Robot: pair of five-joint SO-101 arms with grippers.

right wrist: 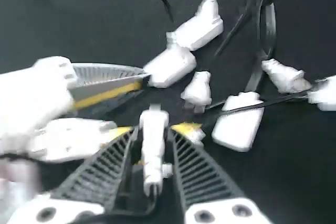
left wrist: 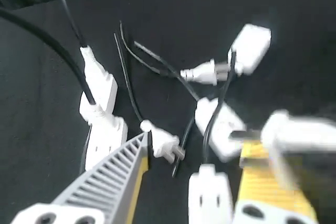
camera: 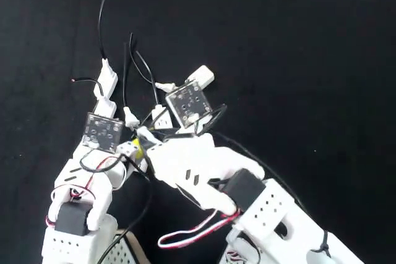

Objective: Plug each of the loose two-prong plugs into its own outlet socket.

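My right gripper (right wrist: 153, 174) is shut on a white two-prong plug (right wrist: 153, 145), held lengthwise between its ribbed fingers; in the high view it is at the middle of the cable cluster (camera: 146, 136). My left gripper (left wrist: 191, 179) is open, its fingers on either side of a white outlet socket (left wrist: 210, 195) with two slots facing up. A loose plug (left wrist: 164, 145) lies by the left gripper's grey finger (left wrist: 118, 169). Another loose plug (left wrist: 202, 73) lies beside a white socket (left wrist: 251, 45), and one more socket (left wrist: 218, 124) lies between them.
Two white sockets (left wrist: 102, 85) (left wrist: 105, 137) lie end to end on a black cord. Thin black cables (camera: 127, 66) run from the cluster toward the back of the black table (camera: 309, 60). Red and white wires (camera: 185, 233) loop between the arms' bases.
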